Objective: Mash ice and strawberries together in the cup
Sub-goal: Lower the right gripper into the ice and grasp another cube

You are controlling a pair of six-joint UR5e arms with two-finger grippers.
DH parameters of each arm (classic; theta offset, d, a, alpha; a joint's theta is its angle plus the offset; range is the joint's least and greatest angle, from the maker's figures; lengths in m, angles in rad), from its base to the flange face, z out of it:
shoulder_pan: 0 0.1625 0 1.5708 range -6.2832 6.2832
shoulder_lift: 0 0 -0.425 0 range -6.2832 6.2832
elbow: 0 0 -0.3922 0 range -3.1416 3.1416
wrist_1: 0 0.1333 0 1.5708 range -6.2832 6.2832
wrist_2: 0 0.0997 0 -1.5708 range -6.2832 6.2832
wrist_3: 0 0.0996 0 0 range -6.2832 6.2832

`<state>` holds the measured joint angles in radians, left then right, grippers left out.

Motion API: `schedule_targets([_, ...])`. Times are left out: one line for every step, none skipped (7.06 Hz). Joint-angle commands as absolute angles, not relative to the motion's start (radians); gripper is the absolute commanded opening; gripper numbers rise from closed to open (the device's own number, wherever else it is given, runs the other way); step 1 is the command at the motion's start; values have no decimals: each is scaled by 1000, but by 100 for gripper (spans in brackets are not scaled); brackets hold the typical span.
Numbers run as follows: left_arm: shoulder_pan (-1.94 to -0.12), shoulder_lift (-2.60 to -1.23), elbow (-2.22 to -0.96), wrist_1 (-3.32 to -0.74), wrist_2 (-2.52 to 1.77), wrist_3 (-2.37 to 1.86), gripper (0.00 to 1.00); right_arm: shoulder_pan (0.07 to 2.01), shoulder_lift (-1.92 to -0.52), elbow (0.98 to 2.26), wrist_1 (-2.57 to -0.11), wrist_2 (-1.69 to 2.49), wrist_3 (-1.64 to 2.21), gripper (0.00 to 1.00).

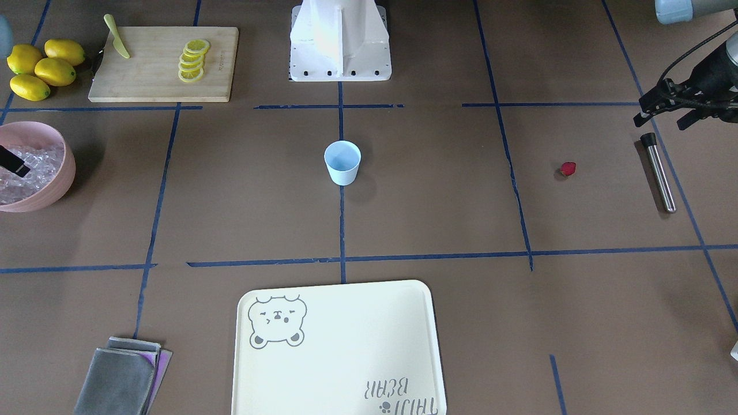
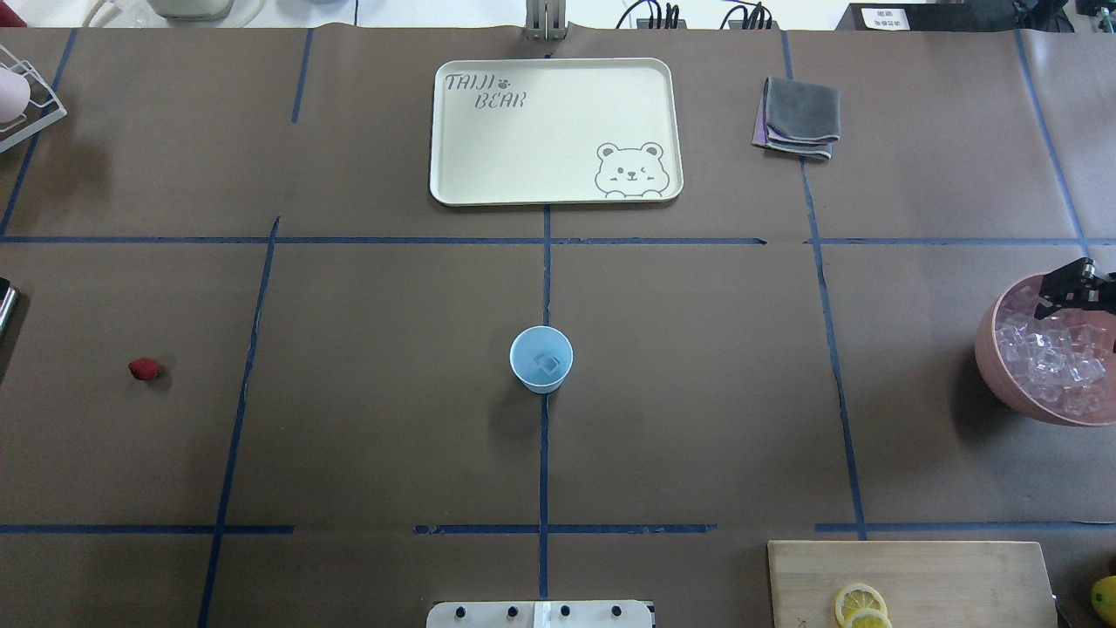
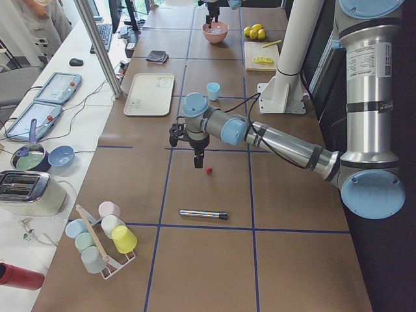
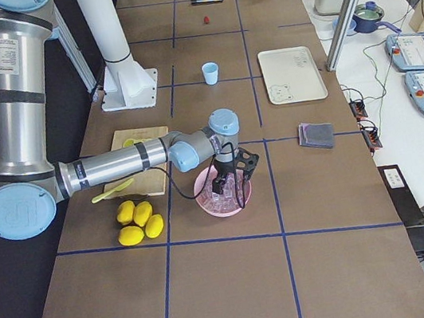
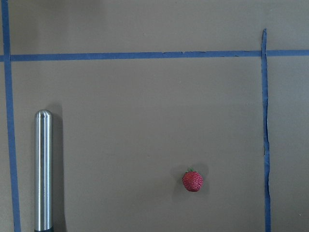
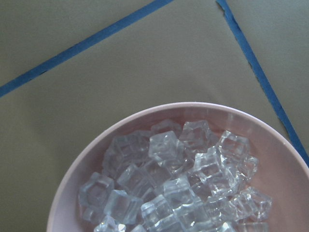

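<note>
1. There is one cup [image 1: 342, 172] near the middle of the table. It stands upright with its mouth up, on the middle tape line of the table, and one clear cube [image 2: 547, 365] lies inside it.
2. Much more ice [image 6: 178, 188], too many pieces to count, lies heaped in one pink bowl [image 2: 990, 353] at the robot's right end of the table.
3. One strawberry [image 1: 568, 169] lies on the table on the robot's left side, well apart from the cup. In the left wrist view its long axis runs up and down, with the green bit at the upper end.
4. One metal rod [image 1: 659, 176] lies flat near the strawberry, with its black end toward the robot.
5. The left gripper [image 1: 662, 117] hangs above the table near the rod and the strawberry. Its jaws seem apart and hold nothing.
6. The right gripper [image 2: 1071, 286] is over the bowl with its jaws spread, low at the ice.
7. Four lemons [image 1: 43, 68] lie together behind the bowl.
</note>
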<state>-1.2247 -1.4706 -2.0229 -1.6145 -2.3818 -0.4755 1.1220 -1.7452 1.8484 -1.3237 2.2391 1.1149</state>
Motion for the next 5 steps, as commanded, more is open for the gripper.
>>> schedule_targets([-1227, -1470, -2031, -1614, -2381, -476, 100, 1121, -1747, 1854, -1312, 2235, 1272, 98])
schedule_targets([-1229, -1468, -2039, -1614, -2381, -476, 100, 1123, -1750, 1853, -1312, 2233, 1340, 98])
schedule_targets([-1232, -1468, -2046, -1614, -2381, -476, 100, 1123, -1794, 1842, -1233, 2232, 1398, 98])
schedule_targets([-1230, -1467, -2045, -1611, -2381, -476, 100, 1123, -1846, 1797, -1097, 2233, 1463, 97])
schedule_targets([-1230, -1466, -2045, -1611, -2358, -474, 100, 1123, -1853, 1743, -998, 2235, 1512, 96])
